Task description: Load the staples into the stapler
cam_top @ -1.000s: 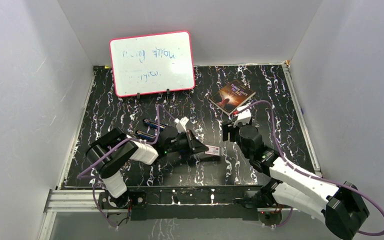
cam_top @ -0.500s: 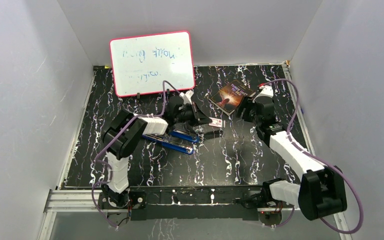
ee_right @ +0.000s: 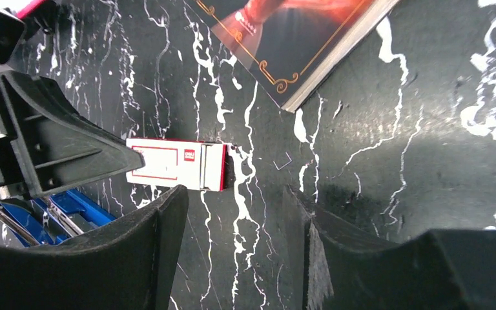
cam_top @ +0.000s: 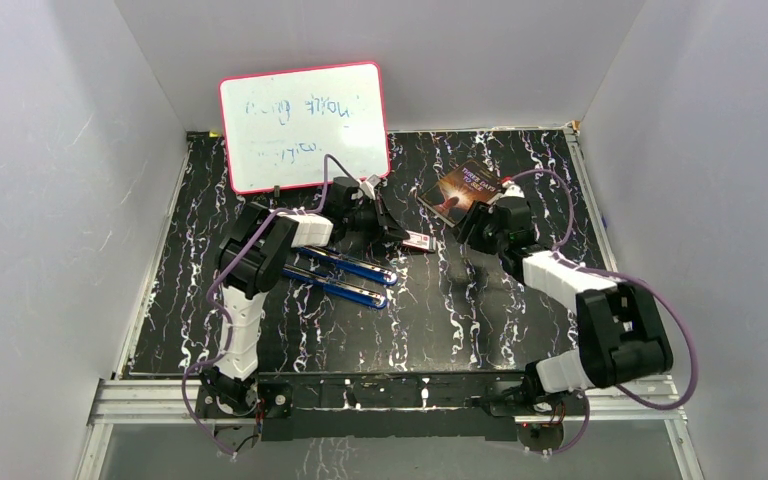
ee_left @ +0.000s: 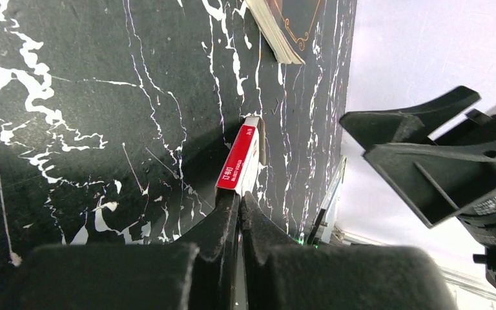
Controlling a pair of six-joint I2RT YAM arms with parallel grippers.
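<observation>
Blue and splayed open, the stapler (cam_top: 360,270) lay on the black marbled tabletop (cam_top: 480,320), left of centre, in front of the whiteboard (cam_top: 303,125) and just beside the left arm. The left jaws were clenched on one end of a small white box (ee_right: 179,172) with a red label. Its other end stuck out towards the right arm, low over the tabletop; whether it touched could not be told. The right jaws were spread apart and held nothing, hovering just beyond the box's free end, near a book (cam_top: 463,190). The staples themselves could not be made out in any view.
</observation>
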